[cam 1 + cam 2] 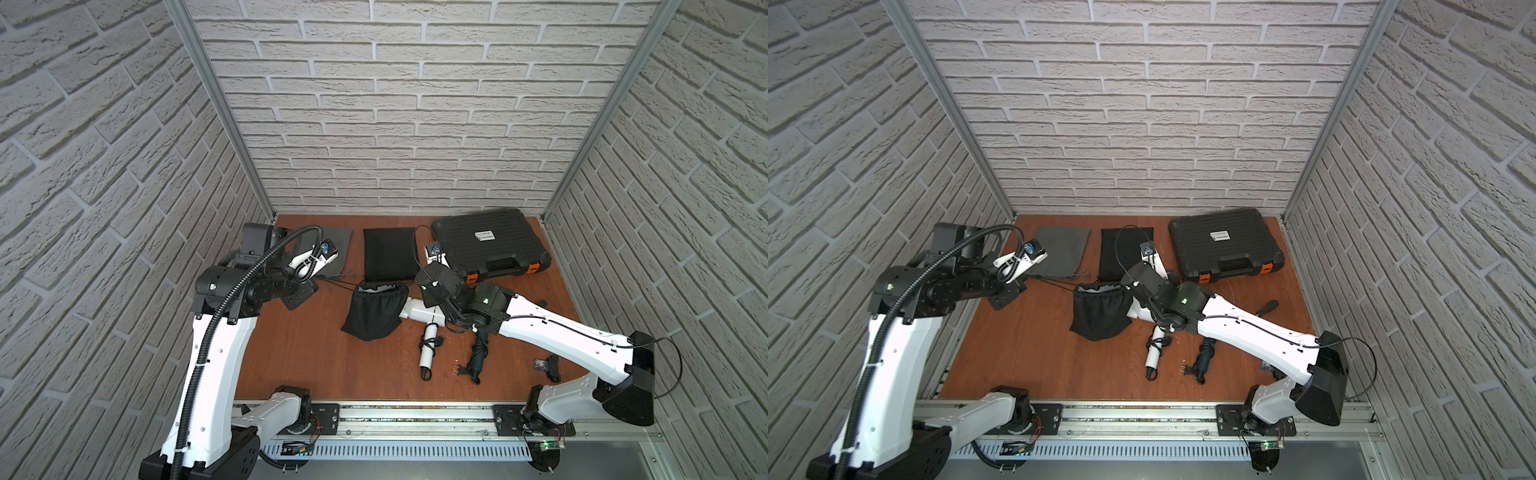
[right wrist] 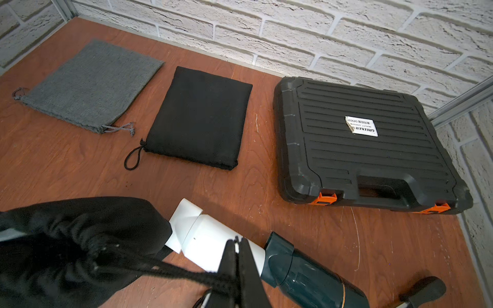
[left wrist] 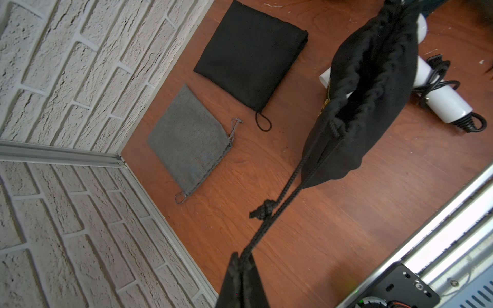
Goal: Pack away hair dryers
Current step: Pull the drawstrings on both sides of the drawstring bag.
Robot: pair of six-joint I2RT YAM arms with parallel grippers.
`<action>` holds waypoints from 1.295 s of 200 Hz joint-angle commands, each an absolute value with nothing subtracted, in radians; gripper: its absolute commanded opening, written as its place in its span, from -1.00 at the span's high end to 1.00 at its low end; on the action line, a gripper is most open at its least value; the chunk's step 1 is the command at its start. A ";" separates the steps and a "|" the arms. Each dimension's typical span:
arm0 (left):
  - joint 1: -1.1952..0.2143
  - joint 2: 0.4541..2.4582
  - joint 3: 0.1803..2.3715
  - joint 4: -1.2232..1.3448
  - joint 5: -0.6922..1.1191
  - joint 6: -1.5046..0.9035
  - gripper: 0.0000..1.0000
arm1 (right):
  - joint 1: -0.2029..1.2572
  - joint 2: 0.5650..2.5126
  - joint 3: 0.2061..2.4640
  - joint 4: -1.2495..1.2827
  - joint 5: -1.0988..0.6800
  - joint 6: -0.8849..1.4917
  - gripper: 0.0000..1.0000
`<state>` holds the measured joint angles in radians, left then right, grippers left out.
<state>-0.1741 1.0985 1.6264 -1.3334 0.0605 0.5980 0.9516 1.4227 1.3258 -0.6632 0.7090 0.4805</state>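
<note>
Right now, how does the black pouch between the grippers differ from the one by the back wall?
The held pouch is bulky, mouth gathered; the back pouch lies flat. The held pouch's drawstrings are taut, pinched by the shut left gripper and right gripper; the back pouch's cord lies slack. Both are black cloth.

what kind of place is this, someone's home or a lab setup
Most likely a robot test cell, not a home: brick-pattern wall panels held in aluminium corner posts, a brown wooden tabletop, and two white-and-black robot arms mounted on a metal rail along its front.
</note>
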 commanded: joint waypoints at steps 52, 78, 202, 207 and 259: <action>-0.109 1.083 1.553 -1.114 -0.184 0.478 1.00 | 0.934 1.348 1.339 -0.598 0.790 0.491 0.95; -0.078 1.078 1.537 -1.059 -0.247 0.425 1.00 | 0.934 1.342 1.338 -0.584 0.805 0.503 0.95; 0.056 1.062 1.442 -0.908 -0.331 0.320 1.00 | 0.894 1.270 1.306 -0.641 0.927 0.591 0.95; 0.065 1.063 1.440 -0.905 -0.328 0.317 1.00 | 0.889 1.262 1.301 -0.644 0.928 0.593 0.95; 0.163 1.064 1.425 -0.885 -0.267 0.296 1.00 | 0.827 1.190 1.244 -0.678 0.923 0.618 0.95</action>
<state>0.0956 1.0832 1.4284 -0.9810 -0.1886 0.3344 0.8841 1.2560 1.2720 -0.6216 0.8032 0.5739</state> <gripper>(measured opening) 0.050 0.053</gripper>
